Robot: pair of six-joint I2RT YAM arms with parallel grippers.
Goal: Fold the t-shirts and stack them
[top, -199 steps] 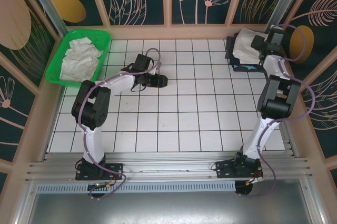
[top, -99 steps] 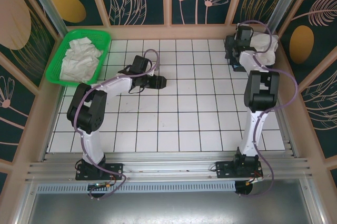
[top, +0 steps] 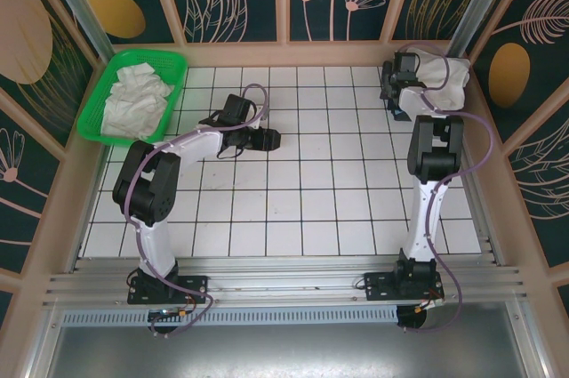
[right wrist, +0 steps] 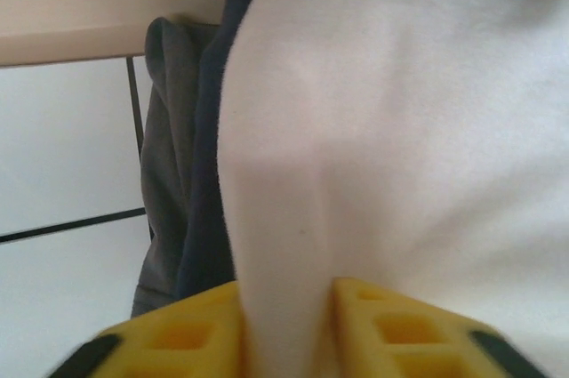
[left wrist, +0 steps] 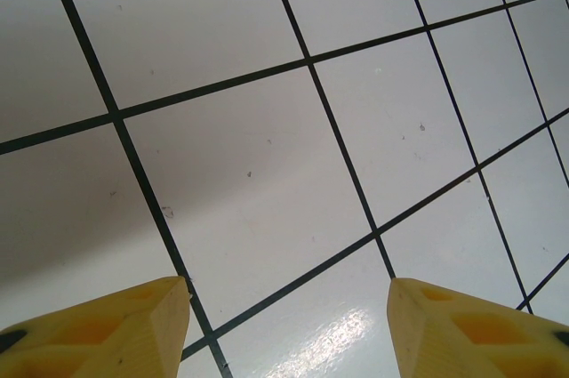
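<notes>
**L pincer [top: 267, 138] [left wrist: 289, 307] open over bare tile; R pincer [top: 396, 80] [right wrist: 284, 316] clamped on white t-shirt [top: 442, 76] [right wrist: 400, 129]**

1. L pincer, mid-table, left of ctr. I read its yellow fingers [left wrist: 116, 329] as spread wide w/ nothing btwn them. It hovers low over the white tiled table [top: 302, 191]. The wrist cam has grid lines and a glare patch beneath the tips.

2. R pincer, far right corner. On the wrist cam both yellow fingers [right wrist: 178, 329] press on a fold of the white t-shirt, w/ cloth pinched btwn them. The rest of the shirt bunches just right of the pincer. It hangs in front of a dark cloth [right wrist: 200, 173] that lies up against the beige wall.

3. Far left corner. A green basket [top: 100, 129] holds more white t-shirts [top: 133, 98], crumpled and unfolded, well apart from both pincers.
</notes>
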